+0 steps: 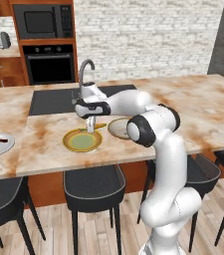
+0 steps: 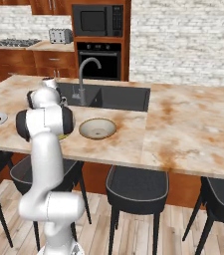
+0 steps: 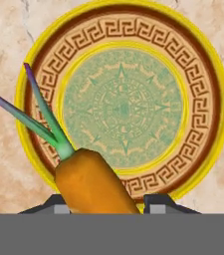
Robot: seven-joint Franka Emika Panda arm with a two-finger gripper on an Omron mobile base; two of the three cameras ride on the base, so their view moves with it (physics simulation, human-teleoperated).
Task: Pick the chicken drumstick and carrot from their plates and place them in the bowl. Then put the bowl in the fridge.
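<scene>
At the bottom centre of the hand view, the carrot (image 3: 91, 182) sits between the jaws, which grip it, above the yellow-rimmed plate (image 3: 203, 89). Keep the jaws closed while carrying it toward the bowl (image 1: 117, 128) on the table (image 1: 203, 109).

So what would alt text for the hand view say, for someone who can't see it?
An orange carrot with green and purple leaf stalks sits between the gripper's two dark fingertips, seen close up from above. Behind it a round yellow-rimmed plate with a patterned green centre lies on a mottled stone counter.
</scene>
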